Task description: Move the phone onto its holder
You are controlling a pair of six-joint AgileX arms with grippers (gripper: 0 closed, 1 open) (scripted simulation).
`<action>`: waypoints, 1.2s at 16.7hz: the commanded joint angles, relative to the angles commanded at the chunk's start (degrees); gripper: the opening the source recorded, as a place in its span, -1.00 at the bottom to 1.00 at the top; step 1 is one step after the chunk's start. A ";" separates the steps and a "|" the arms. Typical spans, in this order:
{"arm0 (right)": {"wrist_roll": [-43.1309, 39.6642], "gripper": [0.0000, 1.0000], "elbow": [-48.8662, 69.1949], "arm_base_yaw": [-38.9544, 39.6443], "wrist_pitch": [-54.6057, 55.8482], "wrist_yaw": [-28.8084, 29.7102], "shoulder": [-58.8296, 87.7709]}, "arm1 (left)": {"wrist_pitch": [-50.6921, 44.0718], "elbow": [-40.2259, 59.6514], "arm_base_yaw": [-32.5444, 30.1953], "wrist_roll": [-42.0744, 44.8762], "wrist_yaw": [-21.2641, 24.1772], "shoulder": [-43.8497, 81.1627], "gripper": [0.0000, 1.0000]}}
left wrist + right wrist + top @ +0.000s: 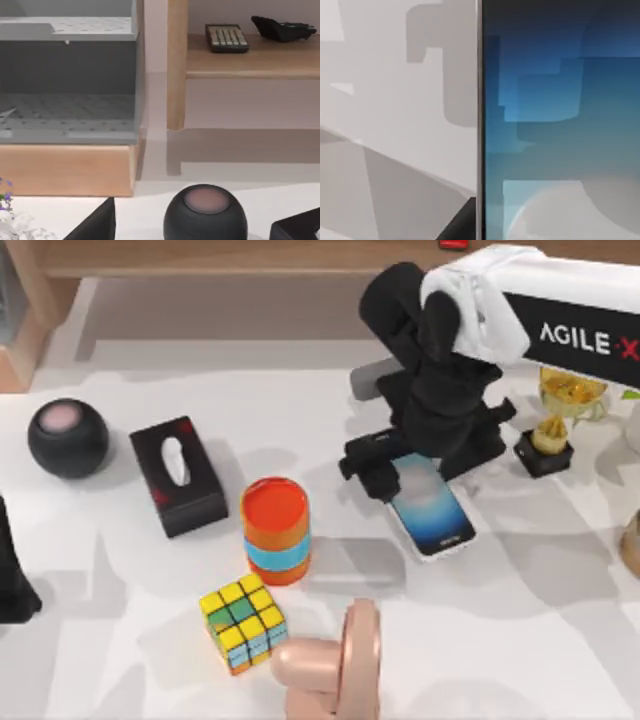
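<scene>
The phone (432, 504), a slim white-framed smartphone with a blue screen, is held above the table right of centre. In the right wrist view its screen (560, 120) is very close. My right gripper (420, 458) is closed on the phone's far end, with a finger on either side of it. The holder (340, 660), a pink stand, sits at the table's front centre, well apart from the phone. My left arm (10, 585) stays parked at the left edge.
A stack of orange and blue discs (275, 530) and a colour cube (243, 622) stand left of the phone and the holder. A black tissue box (178, 476) and a dark round speaker (67, 437) (205, 212) sit at the left. A small trophy (546, 445) stands at the right.
</scene>
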 joint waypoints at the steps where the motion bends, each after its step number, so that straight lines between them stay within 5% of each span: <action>1: -0.32 -1.00 0.16 -0.88 0.90 -0.28 -1.62 | 0.00 0.00 0.00 0.00 0.00 0.00 1.00; 8: -3.71 -1.00 -4.76 -12.66 12.03 -3.79 -17.59 | 0.00 0.00 0.00 0.00 0.00 0.00 1.00; 20: -11.73 -1.00 -33.91 -47.24 37.81 -13.44 -48.29 | 0.00 0.00 0.00 0.00 0.00 0.00 1.00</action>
